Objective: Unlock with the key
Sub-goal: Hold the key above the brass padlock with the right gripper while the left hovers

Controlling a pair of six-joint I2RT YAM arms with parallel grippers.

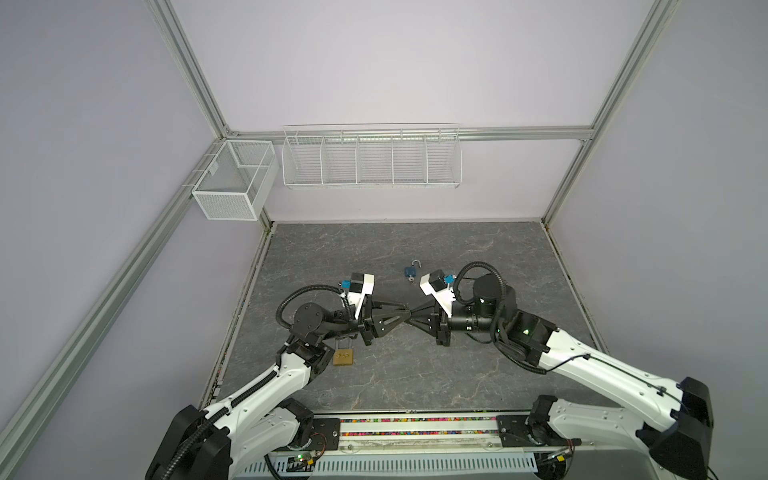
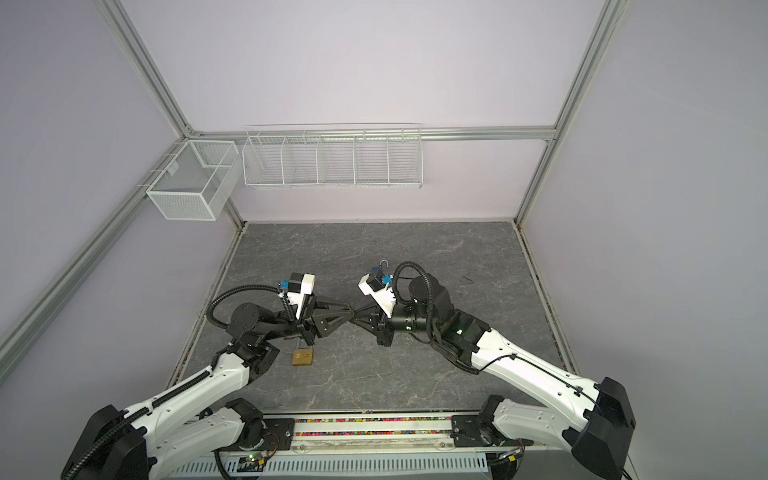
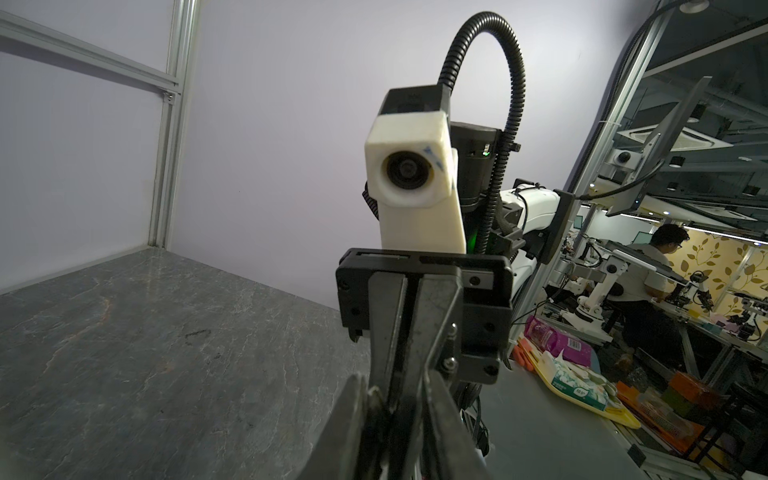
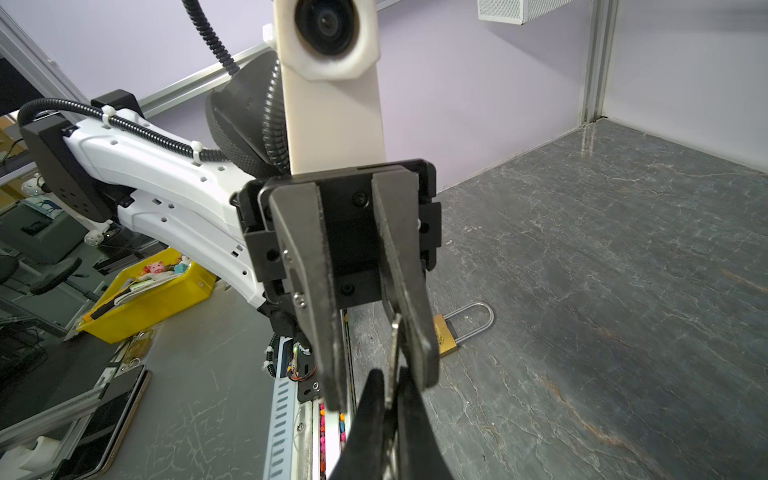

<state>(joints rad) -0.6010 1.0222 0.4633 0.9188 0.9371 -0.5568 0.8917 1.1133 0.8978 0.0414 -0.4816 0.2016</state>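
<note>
My two grippers meet tip to tip above the middle of the grey table (image 1: 415,374). The right gripper (image 4: 390,378) is shut on a thin metal key (image 4: 395,345), whose blade sticks out past its fingertips. The left gripper (image 1: 407,311) stands narrowly open, its jaws astride the key and the right gripper's tips. One of its fingers (image 4: 409,299) lies against the key, the other (image 4: 311,291) is apart from it. A brass padlock (image 1: 343,357) with a long shackle lies under the left arm. A blue padlock (image 1: 411,272) with its shackle open lies farther back.
A white wire rack (image 1: 370,158) hangs on the back wall and a mesh box (image 1: 232,178) on the left wall. Aluminium frame posts and lilac walls close the table on three sides. A rail (image 1: 415,428) with coloured beads runs along the front edge.
</note>
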